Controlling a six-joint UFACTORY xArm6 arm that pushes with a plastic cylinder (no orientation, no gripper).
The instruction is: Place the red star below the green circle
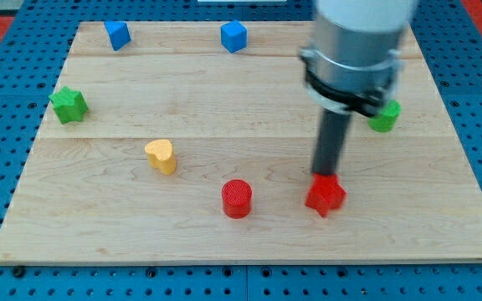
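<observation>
The red star [325, 196] lies on the wooden board toward the view's bottom right. The green circle [385, 116] sits at the view's right, partly hidden behind the arm's grey body. My tip [322, 174] is at the red star's top edge, touching it or nearly so. The red star is below and to the left of the green circle.
A red cylinder [237, 199] stands left of the red star. A yellow heart [162, 155] lies left of centre. A green star [69, 104] is at the left edge. A blue triangle and a blue cube sit along the board's top. The board [99, 234] rests on a blue pegboard.
</observation>
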